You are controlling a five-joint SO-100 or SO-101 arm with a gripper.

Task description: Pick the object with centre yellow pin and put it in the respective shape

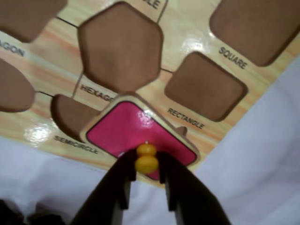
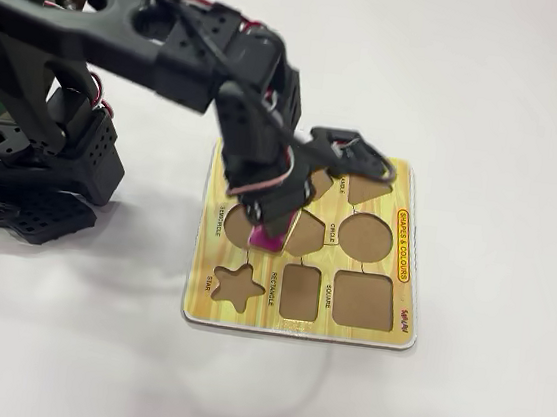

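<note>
End effector (image 1: 147,171) pinching pink piece's (image 1: 126,129) knob, plain only at wrist.

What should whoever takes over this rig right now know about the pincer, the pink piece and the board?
Pincer: shut on the round yellow knob of the flat magenta-pink rectangular piece, held above the yellow wood-grain shape board.
Piece hangs over the semicircle and hexagon area, tilted, not seated.
Brown cutout labelled RECTANGLE: empty.
Done: pickup.
Left: carry to the rectangle cutout, align, lower, release.
</note>
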